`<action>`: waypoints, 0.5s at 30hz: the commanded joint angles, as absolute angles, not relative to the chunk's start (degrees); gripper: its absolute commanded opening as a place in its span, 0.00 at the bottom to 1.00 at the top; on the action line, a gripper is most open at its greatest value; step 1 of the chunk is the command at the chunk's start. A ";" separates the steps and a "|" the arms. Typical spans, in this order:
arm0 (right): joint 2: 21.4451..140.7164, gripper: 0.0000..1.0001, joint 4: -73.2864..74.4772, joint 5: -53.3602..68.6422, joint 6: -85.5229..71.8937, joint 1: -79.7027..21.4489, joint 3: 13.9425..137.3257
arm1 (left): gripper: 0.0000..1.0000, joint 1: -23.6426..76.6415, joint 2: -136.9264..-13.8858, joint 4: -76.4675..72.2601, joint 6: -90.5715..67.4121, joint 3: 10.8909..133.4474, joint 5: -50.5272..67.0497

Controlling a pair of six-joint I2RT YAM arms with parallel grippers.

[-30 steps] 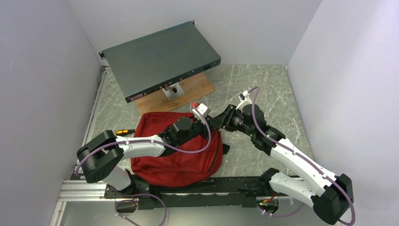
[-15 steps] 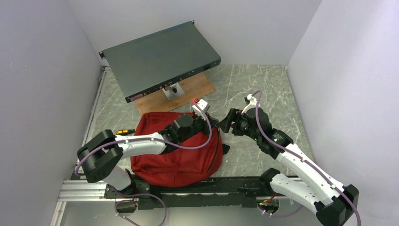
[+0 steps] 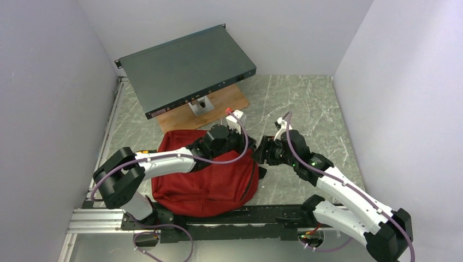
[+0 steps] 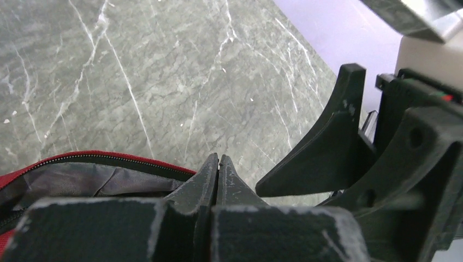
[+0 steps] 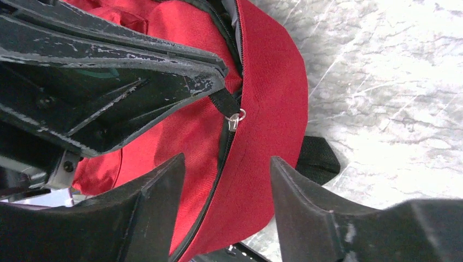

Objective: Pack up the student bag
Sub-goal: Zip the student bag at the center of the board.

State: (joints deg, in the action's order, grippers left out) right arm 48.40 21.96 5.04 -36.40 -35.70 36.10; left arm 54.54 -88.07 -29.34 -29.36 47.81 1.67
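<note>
The student bag [image 3: 207, 183] is a dark red backpack lying on the marble table in front of the arm bases. My left gripper [image 3: 244, 143] reaches across its top to the right edge and is shut on the black zipper pull [image 5: 225, 102], which ends in a small metal ring [image 5: 236, 117]. In the left wrist view the shut fingers [image 4: 218, 164] sit over the bag's zipper edge [image 4: 82, 159] and grey lining. My right gripper [image 5: 226, 158] is open and empty, its jaws standing apart just above the bag's right side [image 5: 267, 109], close to the left gripper [image 5: 136, 60].
A flat dark-grey rack unit [image 3: 185, 68] rests tilted on a wooden board [image 3: 232, 98] at the back left. A black strap [image 5: 316, 158] sticks out under the bag's right side. An orange-handled tool [image 3: 143, 153] lies at the bag's left. A metal rail [image 3: 218, 215] runs along the front.
My left gripper has moved right and farther along the bag's top edge. My right gripper has pulled back and come down toward the bag's right side.
</note>
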 commanded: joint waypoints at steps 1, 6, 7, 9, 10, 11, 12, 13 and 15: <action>50.52 0.54 15.97 6.92 -35.08 -35.77 35.47 | 0.00 54.18 -89.19 -19.15 -33.61 53.77 0.21; 52.53 0.09 15.04 4.79 -35.06 -35.77 35.48 | 0.00 54.21 -88.54 -15.69 -33.93 54.39 -6.68; 52.78 0.06 14.77 4.74 -35.14 -35.77 35.40 | 0.00 54.29 -88.43 -14.71 -33.55 54.79 -7.92; 53.15 0.00 13.84 4.98 -35.25 -35.77 34.88 | 0.00 54.23 -88.65 -13.04 -32.61 55.73 -9.85; 53.36 0.00 13.67 4.96 -35.43 -35.75 34.69 | 0.00 54.23 -88.86 -12.26 -31.99 56.25 -10.56; 53.61 0.00 13.87 4.50 -35.73 -35.77 34.57 | 0.00 54.21 -89.05 -11.63 -31.45 56.71 -11.17; 53.80 0.00 14.27 3.91 -36.05 -35.77 34.38 | 0.00 54.23 -89.23 -11.04 -31.01 57.02 -11.78; 53.94 0.00 14.74 3.30 -36.18 -35.77 34.30 | 0.00 54.23 -89.29 -10.43 -30.50 57.23 -12.61; 53.79 0.00 17.07 0.81 -37.14 -35.77 34.41 | 0.00 54.23 -89.14 -9.14 -29.77 57.26 -15.86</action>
